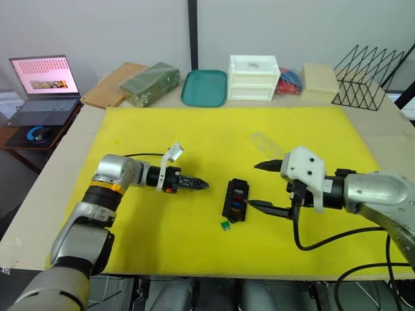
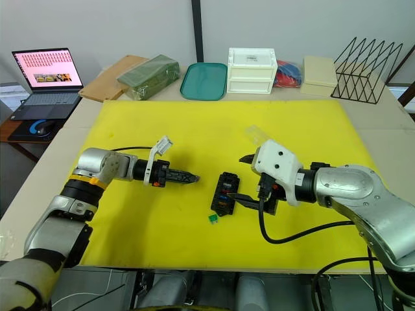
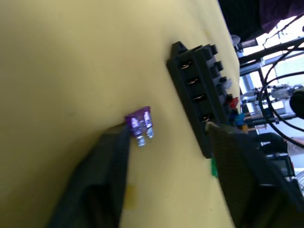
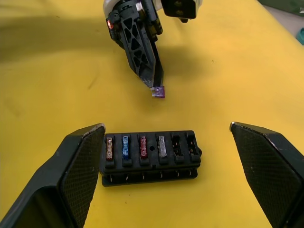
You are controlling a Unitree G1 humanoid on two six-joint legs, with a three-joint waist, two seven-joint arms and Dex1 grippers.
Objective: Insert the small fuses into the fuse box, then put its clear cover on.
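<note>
The black fuse box [image 1: 235, 201] lies mid-mat on the yellow mat [image 1: 194, 136]. The right wrist view shows several fuses seated in one row of the fuse box [image 4: 149, 156], with two slots at one end bare. My right gripper [image 1: 264, 186] is open wide just right of the box, one finger on each side of its end. My left gripper [image 1: 202, 184] is open left of the box. A purple fuse [image 3: 141, 121] sits at the tip of one of its fingers; whether it rests on the mat I cannot tell. A green fuse [image 1: 225, 225] lies loose in front of the box. The clear cover [image 1: 266, 141] lies behind my right gripper.
Along the table's back edge stand a white drawer unit [image 1: 253, 78], a teal tray [image 1: 204, 87], a green box [image 1: 150, 83], a cream box [image 1: 320, 81] and a black wire rack [image 1: 366, 78]. A laptop [image 1: 44, 87] sits at the far left.
</note>
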